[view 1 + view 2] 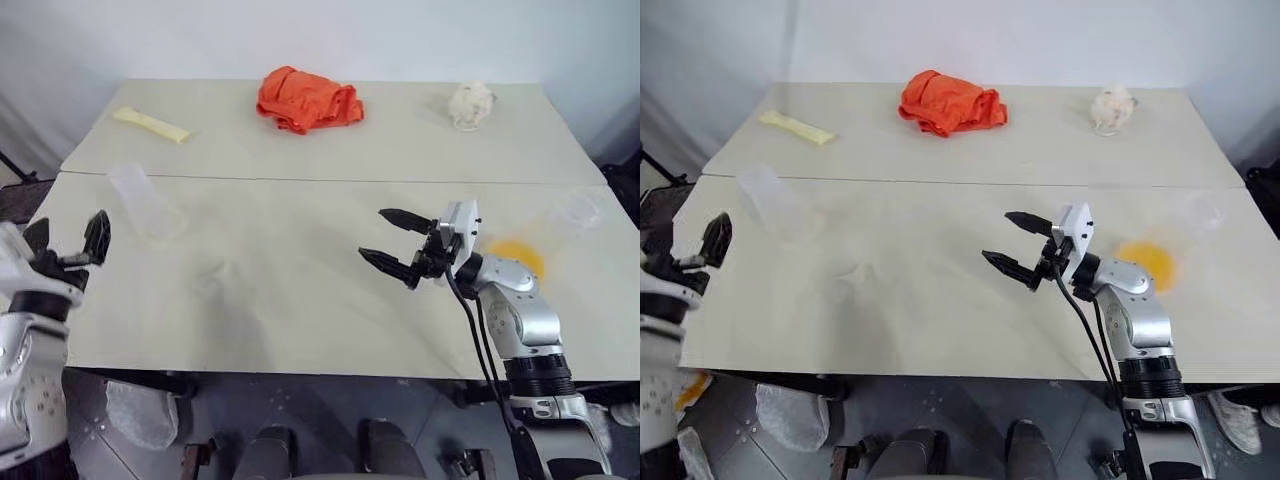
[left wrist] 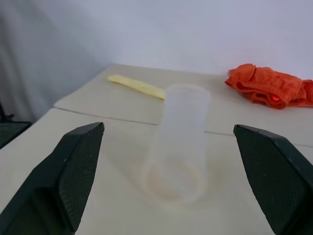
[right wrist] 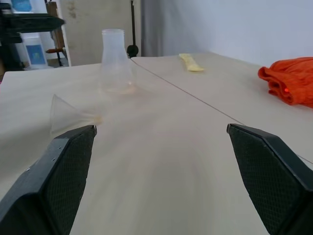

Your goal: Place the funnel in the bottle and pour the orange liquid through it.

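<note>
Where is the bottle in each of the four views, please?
Left eye: bottle on the table, far left.
Right eye: bottle, far left too.
Left wrist: bottle between the fingers, close.
Right wrist: bottle beyond the funnel.
Shared landmark: orange cloth.

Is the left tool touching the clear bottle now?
Apart. In the left wrist view, the left tool stands open, and bare table shows between its fingers and the bottle.
</note>
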